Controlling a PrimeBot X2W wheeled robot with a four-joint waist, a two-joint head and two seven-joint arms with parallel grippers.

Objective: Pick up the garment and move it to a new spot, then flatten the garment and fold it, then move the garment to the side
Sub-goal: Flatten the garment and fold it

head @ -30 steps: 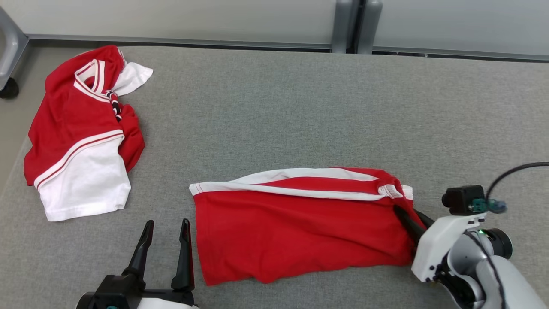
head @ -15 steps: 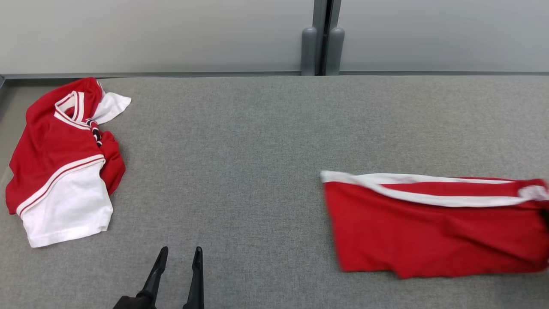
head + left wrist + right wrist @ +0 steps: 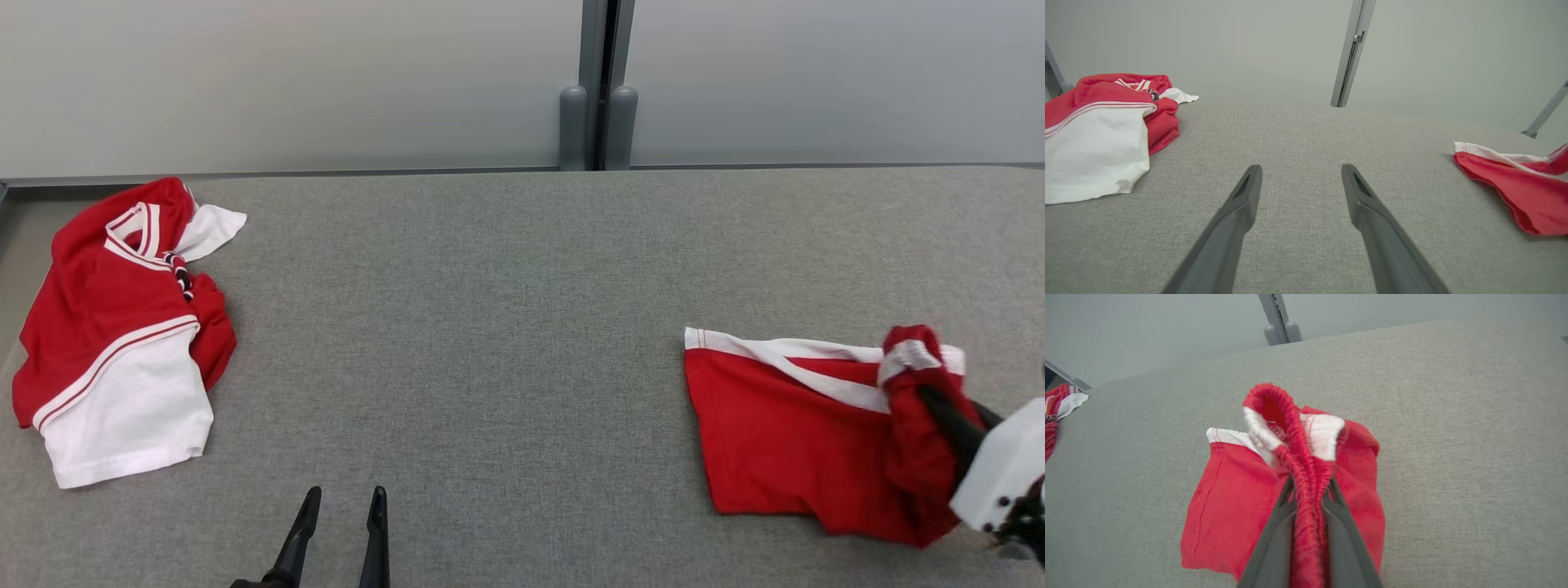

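The garment (image 3: 775, 425) is a pair of red shorts with white stripes, lying at the right of the grey table (image 3: 490, 327). My right gripper (image 3: 939, 404) is shut on its bunched elastic waistband, which is lifted a little while the rest trails flat to the left. From the right wrist, the fingers (image 3: 1274, 526) pinch the gathered waistband of the garment (image 3: 1229, 506) between them. My left gripper (image 3: 345, 494) stands open and holds nothing at the bottom, well left of the garment. In the left wrist view the left gripper (image 3: 1302, 169) hovers over bare table, the garment (image 3: 1515, 183) far to its right.
A crumpled red and white shirt (image 3: 114, 327) lies at the table's far left edge, also seen as the shirt (image 3: 1094, 134) from the left wrist. A grey wall with a vertical post (image 3: 596, 122) runs behind the table.
The right gripper has dragged the garment to the right across the table, and its waistband end is now bunched and raised. The head camera has shifted. The left gripper stays open.
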